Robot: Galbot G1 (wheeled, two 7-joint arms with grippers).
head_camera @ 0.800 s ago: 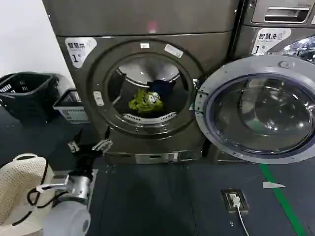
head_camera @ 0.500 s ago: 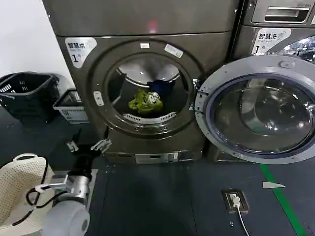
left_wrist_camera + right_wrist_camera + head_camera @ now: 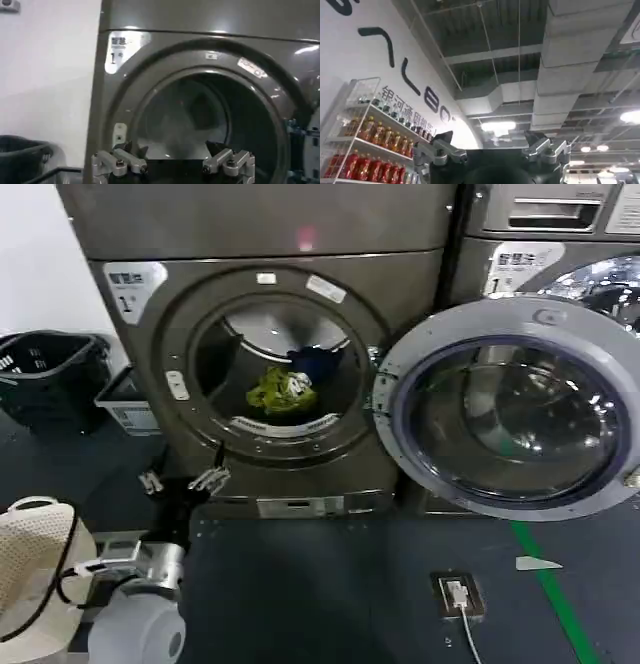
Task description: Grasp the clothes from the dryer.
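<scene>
Versus the earlier head frames: the whole scene sits further left in view, so the head camera has shifted. The left gripper [image 3: 182, 481] has moved a little rightward against the dryer, still low in front of its lower-left panel, fingers still spread wide, nothing between them. The clothes have not changed place in the drum.

Left of the dryer: a dark basket [image 3: 50, 374] on the floor, then a grey crate [image 3: 125, 406] just beside the dryer's lower left corner. A white hamper [image 3: 30, 559] is near the left arm, well below the dryer.

Dryer front: white "1" sticker [image 3: 134, 286] at upper left of the porthole. Yellow-green bundle [image 3: 278, 391] lies on the drum floor, slightly left of porthole centre, long axis roughly horizontal, crumpled. Navy garment [image 3: 315, 364] touches its upper right, rising toward the back of the drum; orientation otherwise unclear.

Left wrist view: left gripper [image 3: 172, 162] faces the open porthole of the dryer [image 3: 200, 90], fingers [image 3: 120, 161] far apart, empty.

Right of the porthole: door [image 3: 505, 409] swung fully open, hinged at the dryer's right edge, glass facing the camera. A floor socket [image 3: 457, 595] lies below the door.

Right wrist view: right gripper [image 3: 492, 152] points up at a ceiling, fingers wide, empty; a drinks shelf [image 3: 370, 145] is beside it.
</scene>
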